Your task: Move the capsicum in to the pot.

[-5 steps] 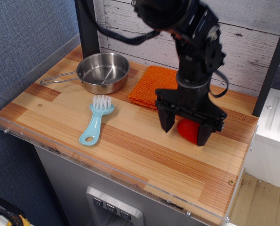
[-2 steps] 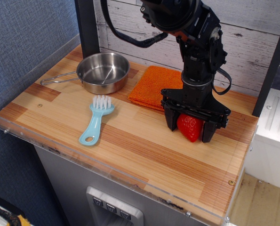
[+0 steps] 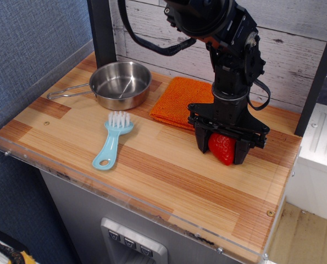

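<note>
Right of centre, the gripper (image 3: 222,149) points straight down with its jaws closed narrowly around the capsicum (image 3: 222,148), a grip suited to lifting it. The pot (image 3: 120,84) sits empty at the upper left, well apart, beyond the cloth (image 3: 181,100) and brush (image 3: 111,140). Whether the capsicum touches the table (image 3: 168,181) is hard to tell; its sides are hidden.

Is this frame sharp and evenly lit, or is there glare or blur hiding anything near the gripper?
observation.image: sharp, soft even light; bright reflections only inside the pot; the gripper shows no motion blur, and the capsicum between its fingers is clear, partly in shadow.
</note>
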{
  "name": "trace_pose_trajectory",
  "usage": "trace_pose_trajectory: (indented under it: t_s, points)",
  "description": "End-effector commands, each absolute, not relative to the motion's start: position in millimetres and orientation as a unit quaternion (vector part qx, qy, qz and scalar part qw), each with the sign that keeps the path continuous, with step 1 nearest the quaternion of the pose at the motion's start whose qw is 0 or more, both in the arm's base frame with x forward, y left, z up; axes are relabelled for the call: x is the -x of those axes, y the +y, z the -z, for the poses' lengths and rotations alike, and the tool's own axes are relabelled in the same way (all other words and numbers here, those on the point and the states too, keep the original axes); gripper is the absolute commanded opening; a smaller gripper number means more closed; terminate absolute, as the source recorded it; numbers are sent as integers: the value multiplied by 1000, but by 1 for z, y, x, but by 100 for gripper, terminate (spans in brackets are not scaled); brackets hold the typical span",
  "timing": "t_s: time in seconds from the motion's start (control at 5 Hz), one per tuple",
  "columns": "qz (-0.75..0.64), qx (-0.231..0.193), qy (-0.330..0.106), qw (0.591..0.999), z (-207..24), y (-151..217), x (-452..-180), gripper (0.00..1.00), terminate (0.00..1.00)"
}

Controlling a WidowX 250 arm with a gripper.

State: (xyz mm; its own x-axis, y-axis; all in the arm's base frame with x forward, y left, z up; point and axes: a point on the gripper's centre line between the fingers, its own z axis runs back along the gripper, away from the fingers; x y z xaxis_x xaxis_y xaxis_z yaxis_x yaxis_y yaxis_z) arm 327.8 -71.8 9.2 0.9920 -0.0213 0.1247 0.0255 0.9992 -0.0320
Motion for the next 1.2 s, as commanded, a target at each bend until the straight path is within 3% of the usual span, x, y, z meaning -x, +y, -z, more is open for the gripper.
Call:
trace_pose_trajectory:
  t_s: [0.0,0.2,0.4,0.6,1.0]
  points:
    - [60,26,-99,993,-66,-88,-335,0,0]
    - [52,2,-124,991,-101,-58,-332,0,0]
    - [34,-13,-126,991,-116,-16,-329,0,0]
    - [15,-30,-120,992,-121,33,-324,0,0]
    - [-58,-17,-113,992,-98,128,-297,0,0]
